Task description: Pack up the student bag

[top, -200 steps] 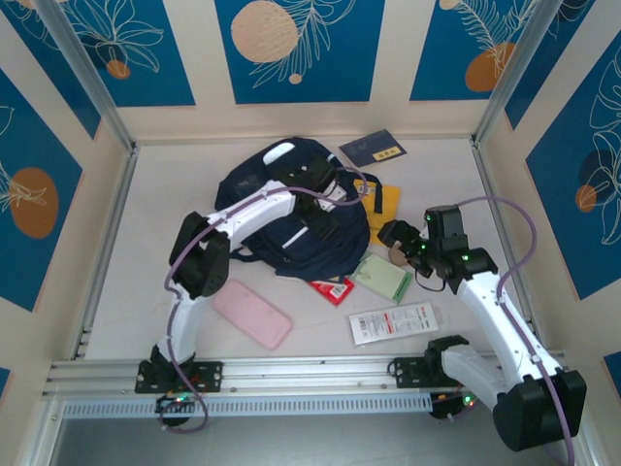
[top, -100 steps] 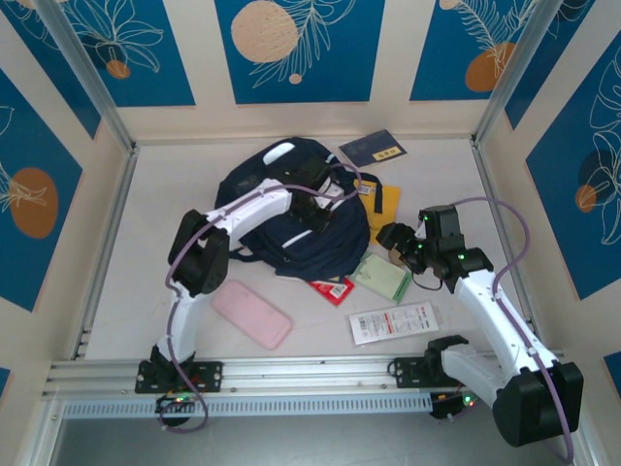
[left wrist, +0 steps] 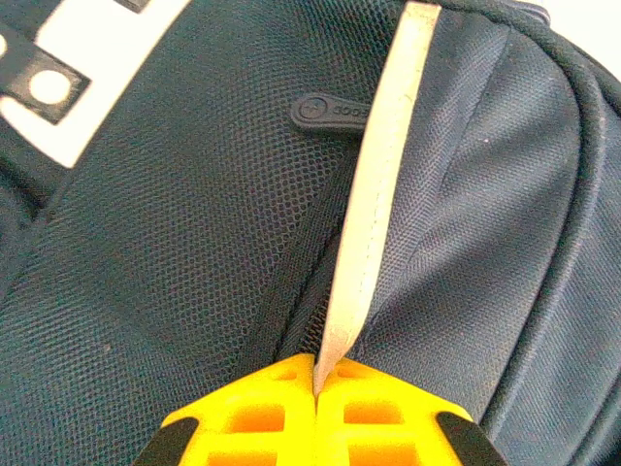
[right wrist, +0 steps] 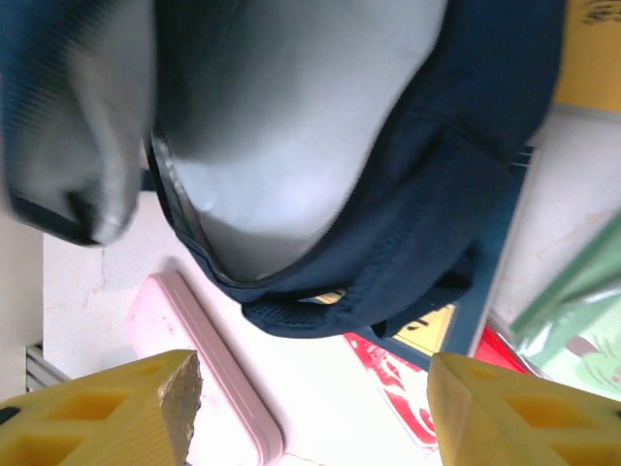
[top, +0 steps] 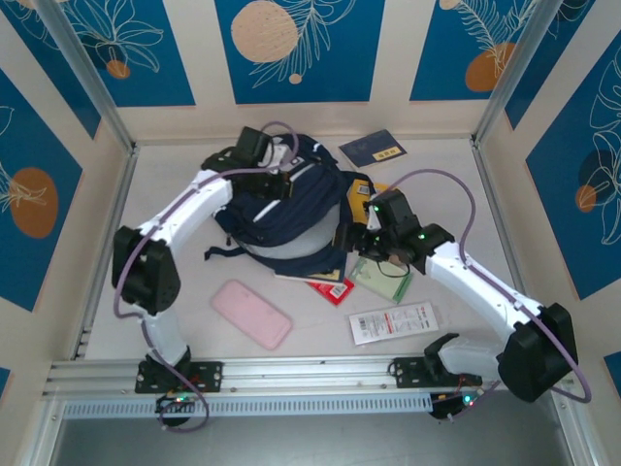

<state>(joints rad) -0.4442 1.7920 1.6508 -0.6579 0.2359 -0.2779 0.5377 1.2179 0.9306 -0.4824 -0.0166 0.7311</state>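
While the student bag [top: 301,209] is lying in the middle of the table [top: 146,252], toward the back wall, the left gripper [top: 279,183] is reaching onto its upper left part from the far-left side. In the left wrist view its yellow fingertips [left wrist: 262,417] are pressing together on the lower end of a white stripe [left wrist: 374,214] sewn onto the navy mesh fabric, so the jaws are pinching that strip with no gap between them. A dark rubber zipper pull [left wrist: 330,110] is sitting just left of the stripe, higher up.

The right gripper [top: 354,240] is hovering at the bag's near right edge. In the right wrist view its yellow fingers [right wrist: 107,408] are standing wide apart with nothing between them, and the bag's dark rim and a pale grey panel are hanging ahead of them.

A pink pencil case [top: 252,314] is lying near-left of the bag, apart from it. A red packet [top: 332,289] is poking out from under the bag's near edge, and a green booklet [top: 383,279] is lying just beside it, below the right gripper. A white labelled packet [top: 393,322] is resting nearer the arm bases. A navy booklet [top: 374,149] is lying at the back, right of the bag. A yellow item [top: 386,194], partly hidden, is showing between the bag and the right arm.
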